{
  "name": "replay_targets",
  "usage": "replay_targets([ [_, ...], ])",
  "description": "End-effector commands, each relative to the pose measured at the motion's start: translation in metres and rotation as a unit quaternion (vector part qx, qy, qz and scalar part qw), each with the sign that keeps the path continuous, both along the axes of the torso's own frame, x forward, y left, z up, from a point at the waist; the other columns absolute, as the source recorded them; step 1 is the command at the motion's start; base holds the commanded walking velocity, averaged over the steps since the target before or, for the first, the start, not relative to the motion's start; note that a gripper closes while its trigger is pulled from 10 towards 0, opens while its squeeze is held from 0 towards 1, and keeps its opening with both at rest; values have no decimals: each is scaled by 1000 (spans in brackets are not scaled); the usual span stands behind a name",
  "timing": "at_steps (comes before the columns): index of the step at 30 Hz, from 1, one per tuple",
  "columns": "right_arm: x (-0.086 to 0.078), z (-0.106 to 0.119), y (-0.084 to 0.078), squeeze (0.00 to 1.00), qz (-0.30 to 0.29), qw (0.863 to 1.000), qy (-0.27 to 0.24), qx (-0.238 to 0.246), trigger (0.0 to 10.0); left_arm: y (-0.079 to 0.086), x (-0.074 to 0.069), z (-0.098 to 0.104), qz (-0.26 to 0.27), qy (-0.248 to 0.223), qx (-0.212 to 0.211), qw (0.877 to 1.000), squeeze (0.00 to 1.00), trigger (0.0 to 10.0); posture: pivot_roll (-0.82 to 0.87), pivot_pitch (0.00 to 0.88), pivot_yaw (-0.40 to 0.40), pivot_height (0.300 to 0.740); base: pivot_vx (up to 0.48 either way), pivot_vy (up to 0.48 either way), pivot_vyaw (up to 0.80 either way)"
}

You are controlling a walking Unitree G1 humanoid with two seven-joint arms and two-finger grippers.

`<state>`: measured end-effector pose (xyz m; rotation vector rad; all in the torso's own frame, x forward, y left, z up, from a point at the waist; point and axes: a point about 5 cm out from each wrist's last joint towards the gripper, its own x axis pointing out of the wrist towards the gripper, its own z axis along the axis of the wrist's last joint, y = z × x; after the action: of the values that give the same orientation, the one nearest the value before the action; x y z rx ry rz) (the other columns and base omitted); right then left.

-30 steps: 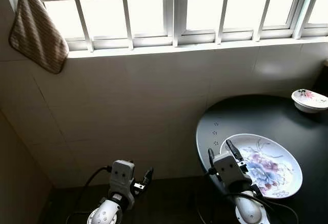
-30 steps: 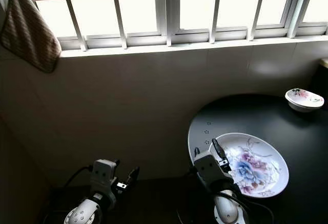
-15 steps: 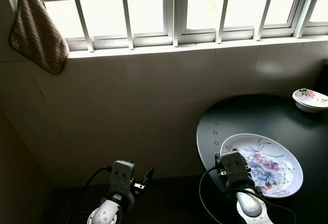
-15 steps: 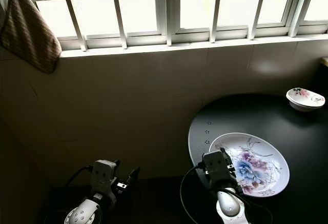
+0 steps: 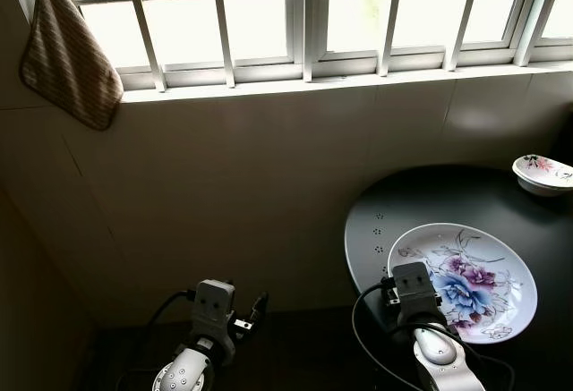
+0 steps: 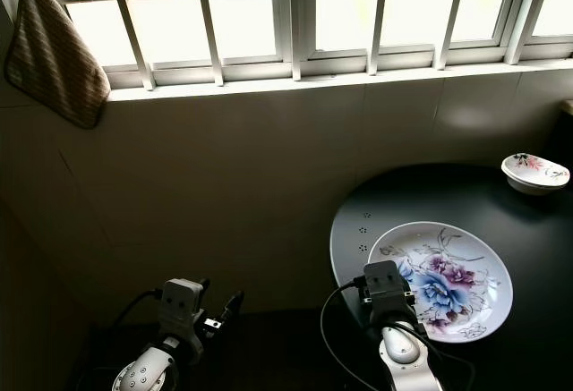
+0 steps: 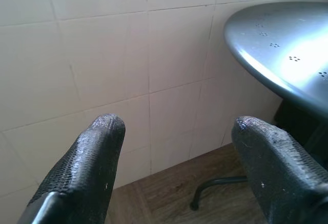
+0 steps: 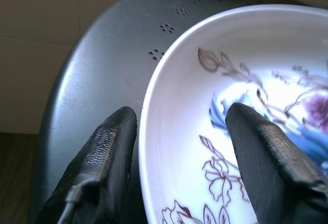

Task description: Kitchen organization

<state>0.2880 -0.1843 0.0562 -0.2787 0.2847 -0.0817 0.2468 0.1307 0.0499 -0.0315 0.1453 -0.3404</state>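
Overhead, the head views show a round dark worktop beneath a barred window, a striped cloth hanging at its left. A large flowered plate lies near the worktop's front edge; a small flowered bowl sits at the far right edge. The left wrist view shows the left end effector spread apart over tiled wall and floor. The right wrist view shows the right end effector parted, straddling the plate's rim.
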Motion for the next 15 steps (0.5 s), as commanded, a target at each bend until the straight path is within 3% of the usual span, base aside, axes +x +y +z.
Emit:
replay_targets([
  [1, -3, -10, -3, 0, -19, 999, 36, 26, 9176, 3, 1, 2, 2, -3, 1, 1000, 0, 10000, 39, 0, 43, 740, 0, 0, 0],
  [3, -3, -11, -3, 0, -22, 998, 42, 37, 9176, 3, 1, 2, 2, -3, 2, 1000, 0, 10000, 39, 0, 44, 740, 0, 0, 0],
  [4, -2, -10, -3, 0, -23, 998, 38, 39, 8627, 3, 1, 2, 2, -3, 2, 1000, 0, 10000, 40, 0, 44, 740, 0, 0, 0],
  [5, -2, -9, -2, 0, -20, 998, 35, 39, 4902, 4, 1, 2, 2, -3, 2, 1000, 0, 10000, 41, 0, 45, 740, 0, 0, 0],
  [6, -2, -9, -2, 0, -20, 998, 35, 39, 4902, 4, 1, 2, 2, -3, 2, 1000, 0, 10000, 41, 0, 45, 740, 0, 0, 0],
  [7, -2, -8, 0, 0, -13, 999, 32, 35, 3490, 4, 1, 2, 2, -2, 2, 1000, 0, 10000, 41, 0, 46, 740, 0, 0, 0],
  [8, -2, -8, 0, 0, -11, 999, 31, 33, 3490, 4, 1, 2, 2, -2, 2, 1000, 0, 10000, 41, 0, 46, 740, 0, 0, 0],
  [9, -2, -7, 0, 0, -11, 999, 29, 31, 0, 4, 1, 2, 1, -2, 3, 1000, 0, 10000, 41, 0, 46, 740, 0, 0, 0],
  [15, -2, -4, 2, 0, -1, 1000, 23, 20, 0, 3, 1, 2, 1, -2, 2, 1000, 0, 10000, 42, 0, 47, 740, 0, 0, 0],
])
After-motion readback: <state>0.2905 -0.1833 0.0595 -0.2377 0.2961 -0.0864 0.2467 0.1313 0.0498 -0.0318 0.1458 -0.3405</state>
